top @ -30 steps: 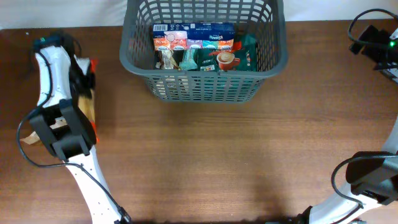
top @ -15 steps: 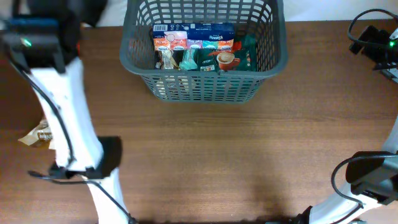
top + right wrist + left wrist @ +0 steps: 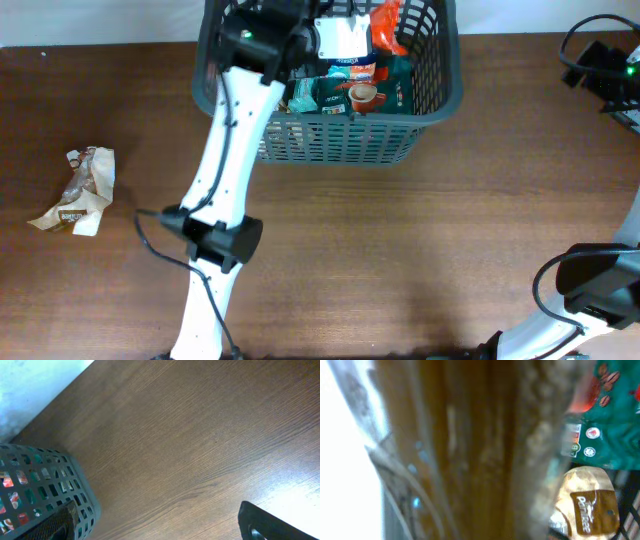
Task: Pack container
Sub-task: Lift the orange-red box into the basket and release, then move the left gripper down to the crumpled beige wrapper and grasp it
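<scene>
The dark grey lattice container [image 3: 445, 100] stands at the back middle of the table, with a green coffee packet [image 3: 365, 95] and a blue box [image 3: 345, 62] among the packets in it. My left gripper [image 3: 372, 28] is over the container's back part, shut on an orange snack packet [image 3: 388, 22]. In the left wrist view this packet [image 3: 470, 450] is a brown blur filling the middle of the frame and hiding the fingers. A green packet [image 3: 615, 420] and a tan one [image 3: 590, 510] lie below it. My right gripper [image 3: 160, 530] is open and empty above bare table, right of the container [image 3: 45, 485].
A crumpled tan snack packet [image 3: 75, 190] lies on the table at the far left. The left arm [image 3: 225, 180] stretches from the front edge up over the container's left side. The right arm's wrist [image 3: 605, 75] hangs at the back right corner.
My left arm has swung from the table's left side to over the container with the orange packet. The tan packet on the left is now uncovered. The right arm has not moved.
</scene>
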Controlling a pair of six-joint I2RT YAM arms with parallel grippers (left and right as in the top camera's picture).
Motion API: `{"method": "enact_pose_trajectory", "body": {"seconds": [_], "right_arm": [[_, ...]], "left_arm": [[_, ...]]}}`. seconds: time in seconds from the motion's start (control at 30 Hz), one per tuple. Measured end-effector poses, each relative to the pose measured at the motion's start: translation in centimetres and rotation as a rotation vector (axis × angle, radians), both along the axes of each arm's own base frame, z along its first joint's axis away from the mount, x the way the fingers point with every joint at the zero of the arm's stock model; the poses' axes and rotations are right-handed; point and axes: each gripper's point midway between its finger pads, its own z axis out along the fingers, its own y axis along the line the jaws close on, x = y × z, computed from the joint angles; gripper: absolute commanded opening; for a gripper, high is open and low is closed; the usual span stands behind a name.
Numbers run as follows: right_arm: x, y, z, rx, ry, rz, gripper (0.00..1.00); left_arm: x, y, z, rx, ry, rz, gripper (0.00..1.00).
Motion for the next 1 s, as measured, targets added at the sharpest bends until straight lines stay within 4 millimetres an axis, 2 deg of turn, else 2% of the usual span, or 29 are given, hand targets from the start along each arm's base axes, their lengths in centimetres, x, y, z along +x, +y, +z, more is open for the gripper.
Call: {"method": "enact_pose_trajectory", "body": {"seconds": [0.1, 0.17, 0.27, 0.3, 0.37, 0.43, 0.53, 0.57, 0.63, 0.67, 0.7, 0.73, 0.8, 0.83, 0.87, 0.9, 0.97, 1.0], "right_arm": [[0.0, 0.0, 0.0, 0.0, 0.0, 0.0, 0.99], [0.0, 0.0, 0.0, 0.0, 0.0, 0.0, 0.99], [0.0, 0.0, 0.0, 0.0, 0.0, 0.0, 0.99], [0.0, 0.0, 0.0, 0.0, 0.0, 0.0, 0.99], [0.0, 0.0, 0.0, 0.0, 0.0, 0.0, 0.99], [0.0, 0.0, 0.0, 0.0, 0.001, 0.0, 0.99], [0.0, 0.0, 0.0, 0.0, 0.0, 0.0, 0.99], [0.0, 0.0, 0.0, 0.0, 0.0, 0.0, 0.99], [0.0, 0.0, 0.0, 0.0, 0.0, 0.0, 0.99], [0.0, 0.0, 0.0, 0.0, 0.0, 0.0, 0.99], [0.0, 0.0, 0.0, 0.0, 0.0, 0.0, 0.99], [0.0, 0.0, 0.0, 0.0, 0.0, 0.0, 0.99], [0.0, 0.0, 0.0, 0.0, 0.0, 0.0, 0.99], [0.0, 0.0, 0.0, 0.0, 0.0, 0.0, 0.99], [0.0, 0.0, 0.0, 0.0, 0.0, 0.0, 0.99], [0.0, 0.0, 0.0, 0.0, 0.0, 0.0, 0.99], [0.0, 0.0, 0.0, 0.0, 0.0, 0.0, 0.99], [0.0, 0.0, 0.0, 0.0, 0.0, 0.0, 0.99]], "left_arm": [[1.1, -0.4, -4.1, 0.038, 0.063, -0.001, 0.03], [1.2, -0.3, -7.1, 0.068, 0.126, 0.0, 0.18], [1.0, -0.1, -10.2, 0.097, 0.2, 0.016, 0.87], [1.0, 0.0, -10.5, 0.096, 0.207, 0.033, 0.99], [1.1, 0.3, -10.3, 0.09, 0.204, 0.089, 0.99], [0.7, 1.0, -9.2, 0.078, 0.193, 0.163, 0.99], [0.0, 2.2, -4.8, 0.014, 0.13, 0.254, 0.99], [-0.5, 2.8, -2.3, -0.024, 0.091, 0.277, 0.99], [-2.2, 4.9, 4.1, -0.116, -0.01, 0.33, 0.99], [-3.2, 6.3, 6.9, -0.16, -0.053, 0.36, 0.99], [-5.4, 9.6, 11.4, -0.228, -0.122, 0.426, 0.99], [-6.5, 11.5, 13.2, -0.258, -0.149, 0.469, 0.99], [-9.8, 17.9, 16.5, -0.313, -0.201, 0.624, 0.99], [-10.8, 20.7, 17.5, -0.334, -0.228, 0.707, 0.99], [-11.2, 22.6, 17.8, -0.35, -0.24, 0.761, 0.99], [-11.3, 24.8, 17.4, -0.358, -0.235, 0.833, 0.99], [-10.9, 27.6, 15.1, -0.347, -0.173, 0.924, 0.99], [-10.6, 29.0, 12.6, -0.332, -0.104, 0.973, 0.99]]}}
